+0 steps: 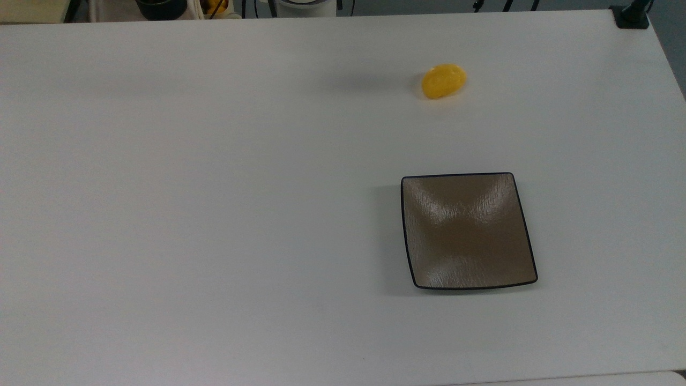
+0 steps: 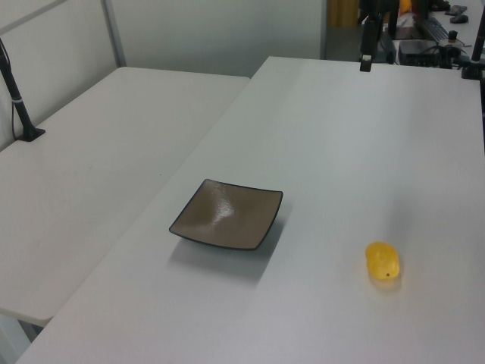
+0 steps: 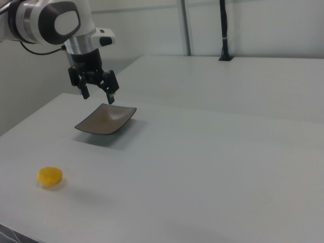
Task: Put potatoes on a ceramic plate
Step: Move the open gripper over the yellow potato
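The potato (image 1: 444,81) is a small bright-yellow oval lying on its side on the bare white desk (image 1: 214,214); in the top view it sits toward the upper right, well apart from the plate and above it; in the left view (image 2: 383,262) it lies low on the left view's right, with a tiny dark speck on its skin; in the right view (image 3: 50,175) it rests near the lower left corner, nothing touching it.

The ceramic plate (image 1: 468,230) is square and shallow, brown-taupe with a textured glossy face and a thin dark rim, its edges slightly curved; it lies flat on the desk with nothing on it; in the left view (image 2: 227,214) it sits to the left view's left of the potato; in the right view (image 3: 106,119) it lies beyond the potato, farther up the desk.

The gripper (image 3: 97,91) hangs in the air in the right view, pointing downward, high above the desk and well away from the plate and touching neither plate nor desk; its two dark fingers (image 3: 110,93) are spread apart with nothing between them; the white arm (image 3: 50,20) reaches in from the right view's upper left corner.

A second white desk (image 2: 83,174) stands beside the first on the left view's left; a dark post (image 2: 19,98) rises from it.
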Controlling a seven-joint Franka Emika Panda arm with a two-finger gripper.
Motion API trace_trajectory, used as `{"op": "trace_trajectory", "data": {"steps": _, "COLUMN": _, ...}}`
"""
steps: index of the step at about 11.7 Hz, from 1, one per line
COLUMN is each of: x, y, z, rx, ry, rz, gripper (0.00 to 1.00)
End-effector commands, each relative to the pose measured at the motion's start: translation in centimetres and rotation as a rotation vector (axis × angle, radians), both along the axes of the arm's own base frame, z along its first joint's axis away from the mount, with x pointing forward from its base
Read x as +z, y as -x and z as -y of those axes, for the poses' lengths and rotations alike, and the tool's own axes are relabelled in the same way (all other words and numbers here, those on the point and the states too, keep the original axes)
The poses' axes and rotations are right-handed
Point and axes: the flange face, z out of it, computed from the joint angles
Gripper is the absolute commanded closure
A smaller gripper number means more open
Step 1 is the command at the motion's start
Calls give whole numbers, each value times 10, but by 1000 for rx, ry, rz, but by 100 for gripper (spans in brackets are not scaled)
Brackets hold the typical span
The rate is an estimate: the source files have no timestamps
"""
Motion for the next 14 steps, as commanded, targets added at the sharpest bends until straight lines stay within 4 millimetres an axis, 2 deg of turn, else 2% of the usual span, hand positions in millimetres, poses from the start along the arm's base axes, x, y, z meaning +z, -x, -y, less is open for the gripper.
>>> {"op": "trace_trajectory", "data": {"steps": 1, "x": 7, "y": 8, "z": -1, "rx": 12, "ry": -1, "rz": -2, "gripper": 0}}
{"op": "trace_trajectory", "data": {"steps": 8, "x": 10, "y": 11, "z": -1, "rx": 33, "ry": -2, "rz": 1, "gripper": 0}}
{"op": "trace_trajectory", "data": {"steps": 12, "x": 2, "y": 20, "z": 2, "rx": 384, "ry": 3, "rz": -57, "gripper": 0}}
{"op": "trace_trajectory", "data": {"steps": 14, "x": -11, "y": 23, "z": -4, "rx": 557, "ry": 9, "rz": -83, "gripper": 0}}
